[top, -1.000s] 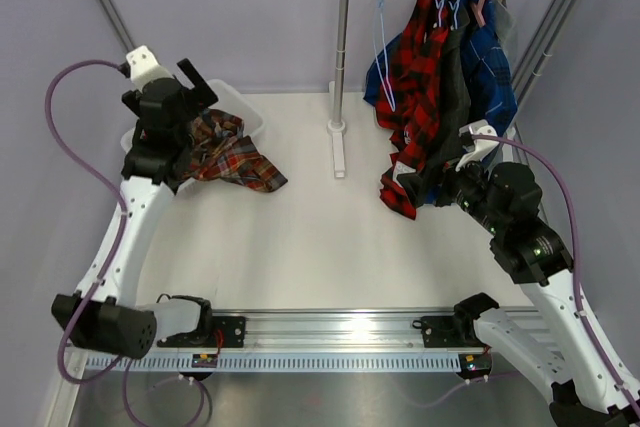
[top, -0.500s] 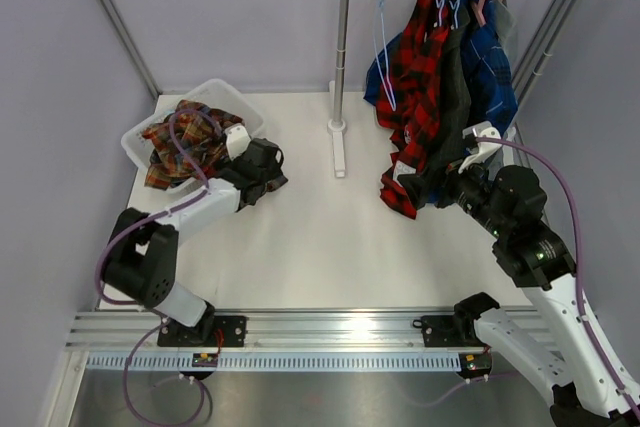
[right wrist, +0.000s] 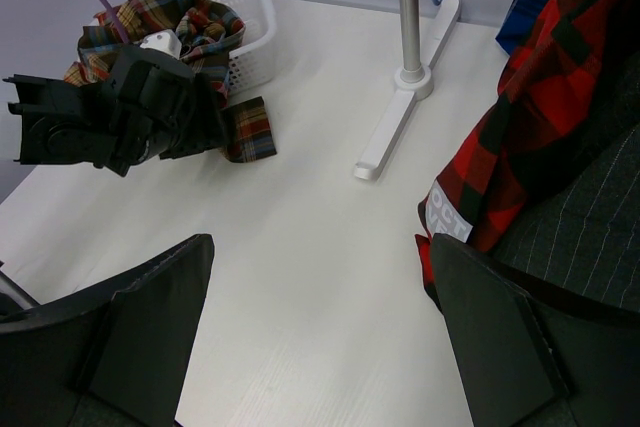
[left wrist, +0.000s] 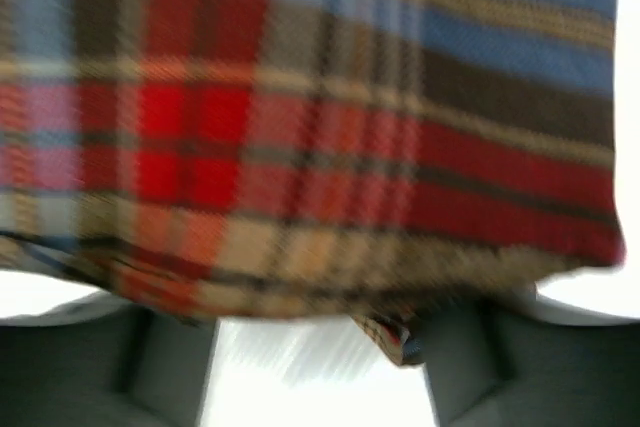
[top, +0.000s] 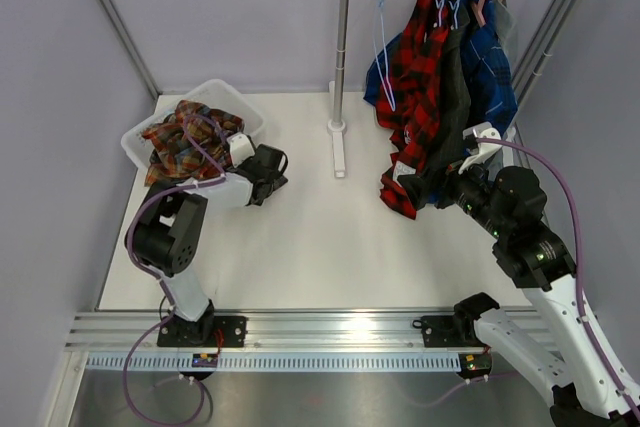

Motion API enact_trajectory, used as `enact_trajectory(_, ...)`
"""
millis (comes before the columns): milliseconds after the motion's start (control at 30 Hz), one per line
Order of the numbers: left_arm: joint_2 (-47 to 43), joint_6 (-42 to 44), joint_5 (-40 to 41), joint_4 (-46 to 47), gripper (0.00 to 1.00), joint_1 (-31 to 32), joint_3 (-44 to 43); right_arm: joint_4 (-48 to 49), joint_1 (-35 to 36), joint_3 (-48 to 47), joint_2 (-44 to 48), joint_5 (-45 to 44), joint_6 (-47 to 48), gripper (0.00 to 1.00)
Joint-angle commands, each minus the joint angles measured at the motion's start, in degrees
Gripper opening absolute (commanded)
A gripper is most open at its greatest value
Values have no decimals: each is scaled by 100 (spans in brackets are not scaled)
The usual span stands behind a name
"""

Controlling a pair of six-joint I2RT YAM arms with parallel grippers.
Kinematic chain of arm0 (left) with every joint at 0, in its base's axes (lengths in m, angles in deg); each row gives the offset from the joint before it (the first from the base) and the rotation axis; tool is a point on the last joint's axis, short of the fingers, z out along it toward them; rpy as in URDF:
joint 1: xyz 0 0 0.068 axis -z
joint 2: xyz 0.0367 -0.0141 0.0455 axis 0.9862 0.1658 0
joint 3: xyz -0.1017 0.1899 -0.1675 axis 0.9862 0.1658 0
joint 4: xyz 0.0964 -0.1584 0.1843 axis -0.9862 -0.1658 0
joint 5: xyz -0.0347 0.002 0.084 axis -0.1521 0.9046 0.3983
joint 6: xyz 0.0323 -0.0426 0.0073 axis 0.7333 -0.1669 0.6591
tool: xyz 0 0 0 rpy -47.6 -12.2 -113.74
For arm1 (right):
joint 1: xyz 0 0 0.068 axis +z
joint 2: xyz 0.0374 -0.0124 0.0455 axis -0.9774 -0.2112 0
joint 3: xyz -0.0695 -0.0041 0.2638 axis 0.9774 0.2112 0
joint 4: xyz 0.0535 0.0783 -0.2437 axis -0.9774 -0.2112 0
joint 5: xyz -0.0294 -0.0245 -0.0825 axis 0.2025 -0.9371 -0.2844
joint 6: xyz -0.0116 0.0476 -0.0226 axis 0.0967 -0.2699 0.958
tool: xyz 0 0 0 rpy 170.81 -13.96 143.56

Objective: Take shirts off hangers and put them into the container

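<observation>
left gripper point(top: 268, 172) jaws apart at loose end of brown plaid shirt point(top: 185, 137) on counter point(top: 320, 237) | rest in container point(top: 225, 89) | right gripper point(right wrist: 318, 257) wide, empty, beside hanging red-black shirt point(right wrist: 540, 97) | white hem lettering point(right wrist: 445, 215) unreadable

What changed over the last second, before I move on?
The left claw swung down from above the white basket to the table beside it, at the tail of the brown plaid shirt, which now sits bunched in the basket. The right claw, open by the red check shirt, stayed put.
</observation>
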Motion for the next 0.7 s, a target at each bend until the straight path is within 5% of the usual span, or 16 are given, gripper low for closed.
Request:
enact_trajectory(0, -217, 24, 628, 396, 47, -67, -178, 183, -15, 11, 46, 107, -34, 100)
enact_trajectory(133, -1032, 568, 927, 343, 9, -67, -125, 183, -15, 2, 55, 116, -34, 100)
enact_trajectory(200, -1307, 1059, 1085, 300, 2, -93, -229, 183, -15, 2, 90, 116, -26, 99)
enact_trajectory(467, -2502, 2431, 1095, 246, 0, -585, -1090, 166, -15, -16, 134, 142, -34, 100)
enact_trajectory(667, -2039, 2925, 140, 255, 0, -1612, -1986, 148, -15, -33, 187, 142, -43, 99)
